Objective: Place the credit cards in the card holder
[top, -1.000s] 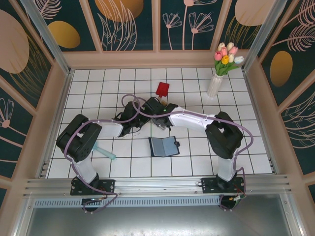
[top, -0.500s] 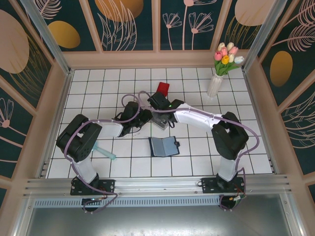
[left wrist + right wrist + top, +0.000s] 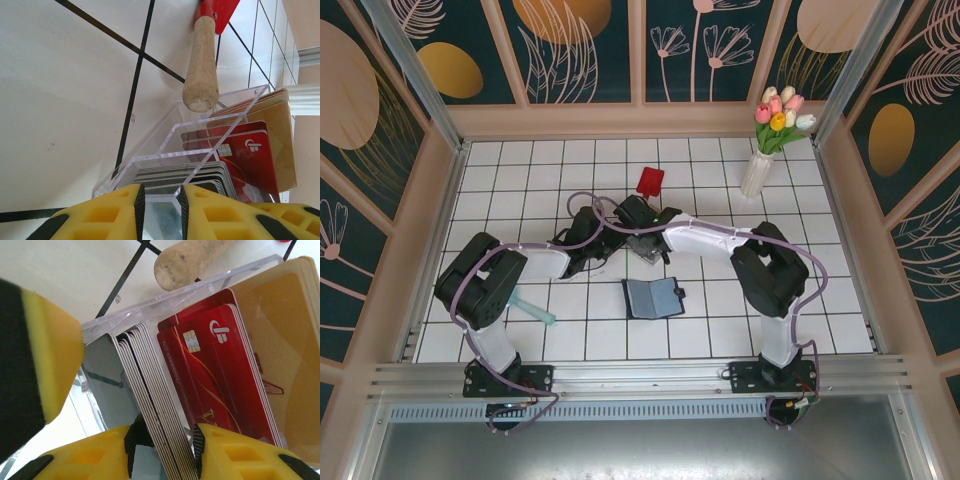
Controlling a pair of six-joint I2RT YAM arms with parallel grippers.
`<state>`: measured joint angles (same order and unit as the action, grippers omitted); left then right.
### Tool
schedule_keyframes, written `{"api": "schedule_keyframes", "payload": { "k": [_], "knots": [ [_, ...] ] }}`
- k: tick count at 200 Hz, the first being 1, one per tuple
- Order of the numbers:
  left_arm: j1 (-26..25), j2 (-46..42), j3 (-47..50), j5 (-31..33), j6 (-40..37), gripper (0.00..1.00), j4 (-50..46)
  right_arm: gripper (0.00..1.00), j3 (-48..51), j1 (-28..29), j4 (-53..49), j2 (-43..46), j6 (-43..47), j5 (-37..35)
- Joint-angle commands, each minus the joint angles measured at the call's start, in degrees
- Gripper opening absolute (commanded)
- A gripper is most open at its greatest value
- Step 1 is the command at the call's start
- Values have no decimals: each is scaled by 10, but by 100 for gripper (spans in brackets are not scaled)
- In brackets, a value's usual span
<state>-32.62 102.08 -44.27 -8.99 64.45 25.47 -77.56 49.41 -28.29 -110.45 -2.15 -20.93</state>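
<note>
We find the credit cards (image 3: pixel 215 375) upright in the clear box (image 3: pixel 147 162), mid-worktop (image 3: pixel 840 300). The left end effector (image 3: pixel 160 202) pinches the box's near wall. The right end effector (image 3: pixel 162 447) has its jaws parted, straddling the grey-edged cards; we cannot tell if they touch. The card holder (image 3: pixel 651 297) lies open nearer the bases, apart from the box.
</note>
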Motion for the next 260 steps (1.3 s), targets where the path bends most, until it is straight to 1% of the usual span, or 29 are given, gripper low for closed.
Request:
{"api": "schedule_keyframes", "payload": {
  "k": [1, 43, 53, 69, 97, 101, 106, 111, 143, 169, 205, 235, 260],
  "knots": [
    [3, 27, 5, 26, -16, 28, -60, 38, -4, 10, 0, -6, 11, -72],
    [3, 30, 5, 26, -17, 28, -61, 37, 2, 13, 15, 35, 12, -88],
    [3, 30, 5, 26, -17, 28, -61, 35, 3, 13, 16, 38, 13, -87],
    [3, 31, 5, 26, -17, 28, -60, 31, 5, 13, 16, 39, 15, -84],
    [3, 29, 3, 27, -18, 28, -62, 31, 7, 13, 11, 35, 13, -82],
    [3, 29, 3, 27, -19, 28, -62, 28, 6, 13, 11, 34, 13, -81],
    [3, 29, 3, 26, -19, 28, -62, 21, 7, 13, 11, 36, 13, -77],
    [3, 29, 3, 26, -18, 28, -62, 17, 6, 13, 12, 36, 13, -75],
    [3, 29, 4, 26, -19, 28, -62, 13, 6, 10, 10, 34, 9, -57],
    [3, 29, 6, 26, -18, 28, -62, 7, 8, 6, 9, 37, 3, -38],
    [3, 28, 6, 26, -17, 28, -61, 0, 4, -1, 4, 51, -6, 16],
    [3, 26, 5, 25, -20, 28, -61, 0, 3, -20, 2, 67, -17, 129],
    [3, 25, 5, 26, -20, 28, -61, 0, 9, -30, 8, 69, -26, 162]
  ]
}}
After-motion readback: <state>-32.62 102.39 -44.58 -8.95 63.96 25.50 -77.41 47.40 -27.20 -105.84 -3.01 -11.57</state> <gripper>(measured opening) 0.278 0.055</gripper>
